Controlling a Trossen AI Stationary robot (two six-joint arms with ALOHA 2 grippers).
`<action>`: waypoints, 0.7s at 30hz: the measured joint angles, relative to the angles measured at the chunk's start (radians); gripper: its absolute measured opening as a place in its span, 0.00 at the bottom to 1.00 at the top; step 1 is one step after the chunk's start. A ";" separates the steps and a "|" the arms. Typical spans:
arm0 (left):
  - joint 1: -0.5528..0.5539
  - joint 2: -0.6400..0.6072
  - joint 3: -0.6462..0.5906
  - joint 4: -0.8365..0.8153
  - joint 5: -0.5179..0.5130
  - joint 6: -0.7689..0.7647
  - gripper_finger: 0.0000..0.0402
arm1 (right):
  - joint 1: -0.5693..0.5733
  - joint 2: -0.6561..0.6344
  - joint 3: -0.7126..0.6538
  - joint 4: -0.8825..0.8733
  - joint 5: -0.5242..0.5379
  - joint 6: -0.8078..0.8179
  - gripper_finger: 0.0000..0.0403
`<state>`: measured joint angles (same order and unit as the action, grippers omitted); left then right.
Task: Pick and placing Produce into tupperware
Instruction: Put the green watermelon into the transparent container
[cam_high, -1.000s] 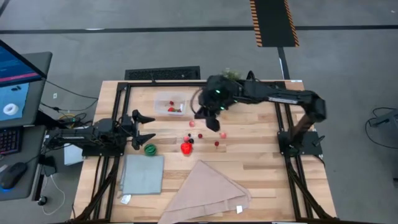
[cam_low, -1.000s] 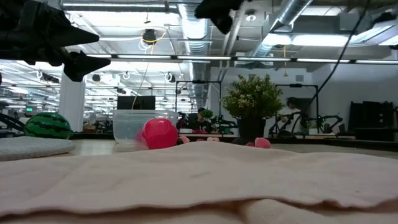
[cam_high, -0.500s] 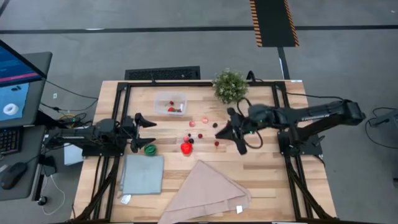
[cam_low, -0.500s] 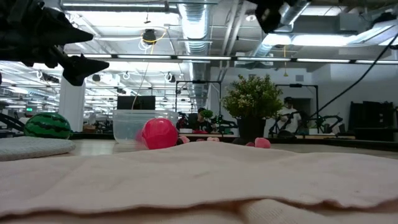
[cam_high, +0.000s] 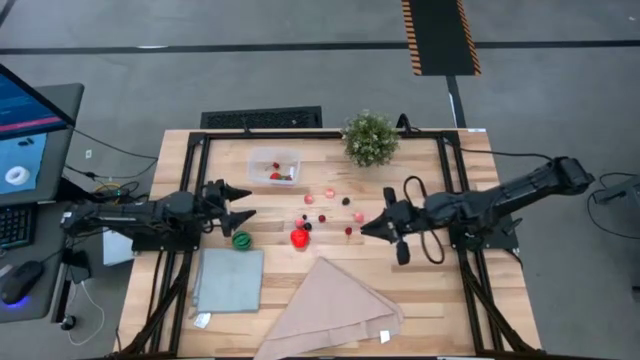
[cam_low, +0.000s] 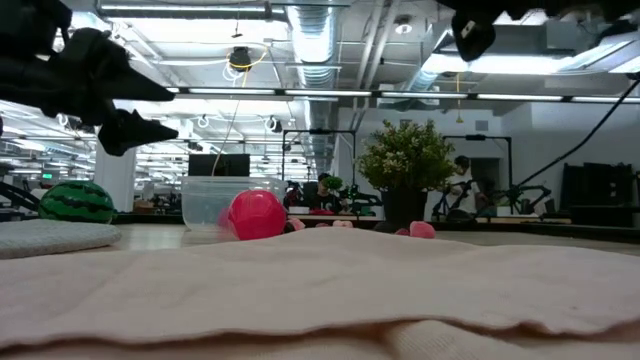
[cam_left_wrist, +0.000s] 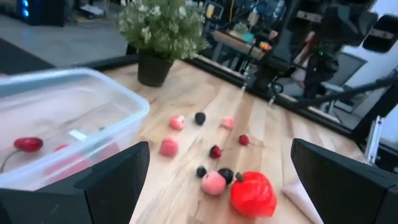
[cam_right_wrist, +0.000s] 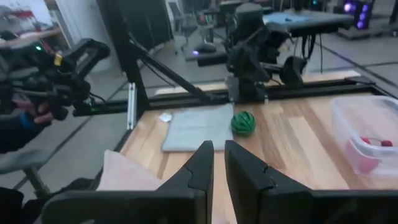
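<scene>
The clear tupperware (cam_high: 273, 166) stands near the table's far edge with a few red pieces in it (cam_left_wrist: 28, 144). Loose produce lies mid-table: small pink and dark pieces (cam_high: 330, 195), a larger red one (cam_high: 299, 237) and a round green one (cam_high: 241, 239). My left gripper (cam_high: 246, 203) hovers open, left of the produce and above the green piece; its wrist view looks over the scatter (cam_left_wrist: 213, 183). My right gripper (cam_high: 366, 228) hangs shut above the table, just right of the produce, pointing toward the table's left. It holds nothing that I can see.
A potted plant (cam_high: 369, 137) stands at the far edge. A grey-blue cloth (cam_high: 229, 279) and a beige folded cloth (cam_high: 335, 305) lie near the front. A black frame runs around the table (cam_high: 262, 133). Bare wood lies right of the produce.
My right gripper has swung away from the tupperware, moving toward the table's right and near edges, and now sits right of the scattered produce. My left gripper has dipped a little lower. The produce has stayed put.
</scene>
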<state>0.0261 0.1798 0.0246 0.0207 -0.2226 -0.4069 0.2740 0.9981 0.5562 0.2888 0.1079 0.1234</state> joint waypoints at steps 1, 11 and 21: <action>0.000 0.008 0.000 -0.001 0.008 0.000 0.95 | 0.001 -0.014 -0.024 0.025 0.004 -0.001 0.16; 0.000 0.075 0.003 0.000 -0.085 -0.126 0.95 | 0.097 -0.140 -0.239 0.386 0.028 -0.174 0.16; -0.001 0.075 0.043 -0.014 0.171 -0.041 0.95 | 0.199 -0.252 -0.364 0.399 0.024 -0.271 0.16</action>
<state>0.0254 0.2551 0.0673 0.0063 -0.0513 -0.4477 0.4730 0.7459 0.1918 0.6878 0.1318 -0.1478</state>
